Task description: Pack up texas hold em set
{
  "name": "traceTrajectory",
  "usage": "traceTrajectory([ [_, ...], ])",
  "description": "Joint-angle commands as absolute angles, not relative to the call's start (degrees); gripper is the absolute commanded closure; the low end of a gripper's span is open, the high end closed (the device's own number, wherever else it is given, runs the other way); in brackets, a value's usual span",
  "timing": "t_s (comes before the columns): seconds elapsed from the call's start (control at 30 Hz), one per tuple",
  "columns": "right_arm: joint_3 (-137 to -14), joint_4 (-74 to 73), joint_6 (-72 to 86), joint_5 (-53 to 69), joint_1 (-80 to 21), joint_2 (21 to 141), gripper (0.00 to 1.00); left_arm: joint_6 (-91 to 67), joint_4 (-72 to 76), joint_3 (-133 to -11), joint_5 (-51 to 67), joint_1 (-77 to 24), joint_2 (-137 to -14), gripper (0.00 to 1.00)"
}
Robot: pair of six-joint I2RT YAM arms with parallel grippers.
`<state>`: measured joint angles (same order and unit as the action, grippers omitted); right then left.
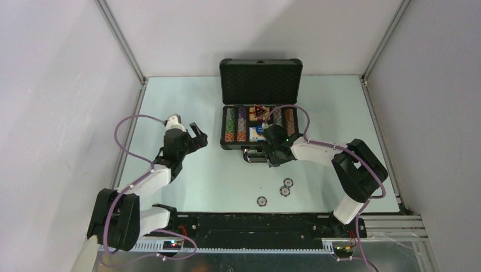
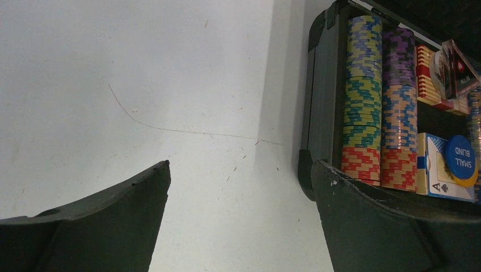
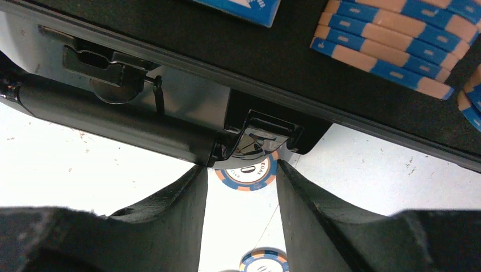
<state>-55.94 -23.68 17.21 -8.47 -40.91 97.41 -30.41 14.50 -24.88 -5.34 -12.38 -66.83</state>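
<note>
The dark briefcase (image 1: 261,72) stands open at the back, with rows of striped poker chips (image 1: 230,124) and a dark triangular marker (image 1: 260,111) inside. My right gripper (image 1: 272,158) points down at the case's front edge. Its fingertips straddle a blue-and-orange poker chip (image 3: 248,175) that lies half under the latch. That chip touches the right finger, and a sliver of table shows on its left. My right gripper (image 3: 243,168) holds nothing clear of the table. My left gripper (image 1: 199,137) hangs wide open and empty left of the case, and the left gripper (image 2: 241,164) shows only bare table between its tips.
Three loose chips (image 1: 288,182) (image 1: 285,191) (image 1: 261,200) lie on the table in front of the case. Another chip (image 3: 264,262) lies under my right fingers. The case handle (image 3: 113,122) juts forward. A blue "small blind" button (image 2: 460,158) rests on a card box in the case.
</note>
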Motion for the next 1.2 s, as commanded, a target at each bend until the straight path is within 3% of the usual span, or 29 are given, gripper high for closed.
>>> traceTrajectory([
  [0.0, -53.2, -13.6, 18.1, -10.0, -40.3, 101.1, 0.50, -29.5, 16.4, -27.2, -5.5, -12.7, -67.2, 0.02],
  [1.17, -42.0, -26.4, 30.7, -10.9, -54.3, 83.7, 0.54, -30.1, 17.2, -27.0, -4.5, -12.8, -67.6, 0.02],
])
